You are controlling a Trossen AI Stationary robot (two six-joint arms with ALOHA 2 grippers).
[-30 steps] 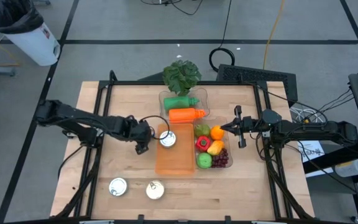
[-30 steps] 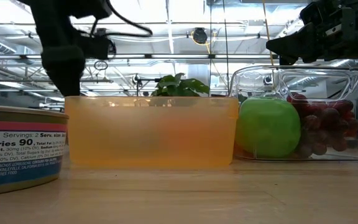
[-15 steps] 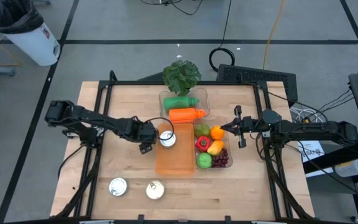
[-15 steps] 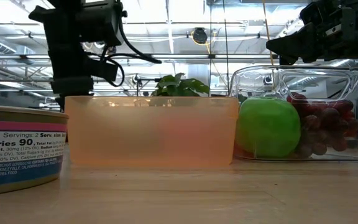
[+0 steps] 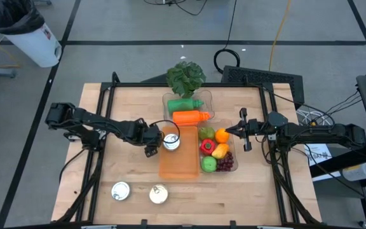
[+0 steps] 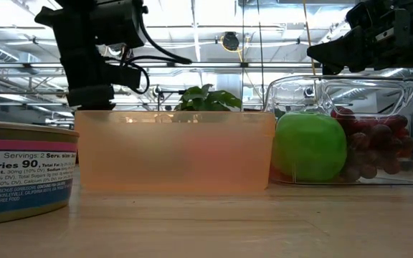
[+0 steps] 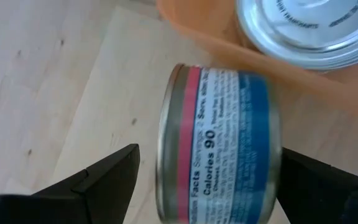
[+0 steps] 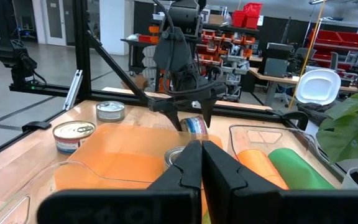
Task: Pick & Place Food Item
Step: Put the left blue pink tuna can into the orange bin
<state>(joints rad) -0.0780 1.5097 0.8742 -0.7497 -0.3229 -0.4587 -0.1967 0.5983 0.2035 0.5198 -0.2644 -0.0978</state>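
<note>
A short round tin can (image 7: 219, 143) with a blue and pink paper label sits on its side between the spread dark fingers (image 7: 107, 174) of the left gripper (image 5: 152, 141), resting on the pale wooden desk (image 5: 126, 102) at the edge of a translucent orange bin (image 5: 180, 166). Inside that rectangular plastic bin lies a second can (image 5: 171, 142), its ribbed silver lid facing up, close beside the first one. The fingers are set wide, one beyond each flat end of the can.

Two more cans stand upright on the desk near its front edge, one (image 5: 120, 190) to the left of the other (image 5: 159, 193), well apart from the bin. A clear plastic container (image 5: 232, 166) touching the bin's right side holds a smooth green apple (image 6: 309, 147), dark grapes (image 6: 368, 143) and other bright round produce. A second clear tub (image 5: 205, 97) behind the bin carries an orange bottle (image 5: 190, 117) and a green bottle (image 5: 184, 105), both lying flat, with a leafy green plant (image 5: 185, 76) behind it.

The right gripper (image 5: 241, 130) waits beside the produce container, its fingers pressed together and empty.
</note>
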